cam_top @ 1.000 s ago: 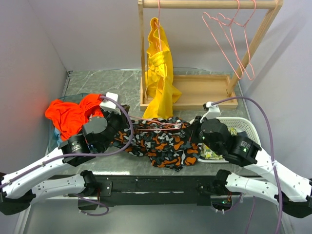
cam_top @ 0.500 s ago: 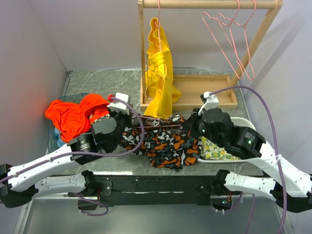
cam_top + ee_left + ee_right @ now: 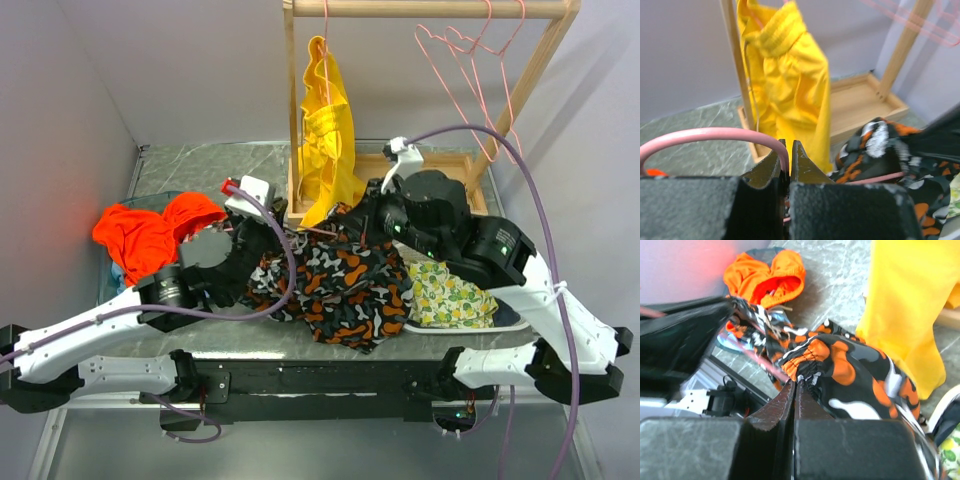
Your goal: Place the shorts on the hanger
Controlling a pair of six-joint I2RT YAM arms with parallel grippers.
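**Lift and carry toward twelve o'clock**

Top view: over the last second both arms have risen and moved away from the six o'clock edge of the grey marbled table (image 3: 200,165). The left gripper (image 3: 283,237) and right gripper (image 3: 352,217) now sit closer together. The soft black fabric shorts with orange, white and grey blotches (image 3: 345,285) hang between them, and the lower hem trails at six o'clock. The wooden rack (image 3: 430,8) and the hanging plain yellow garment (image 3: 325,140) stand just beyond, at twelve o'clock.

Left wrist view: the jaws are pinched nearly closed on the thin pink wire hanger (image 3: 705,135). The wire loops out at nine o'clock and runs into the shorts at four o'clock.

Right wrist view: the jaws are clamped on the gathered waistband. The pink wire passes under the fabric at ten o'clock.

Judgement: the shorts look threaded on the hanger. Hooking it onto the rail probably remains.
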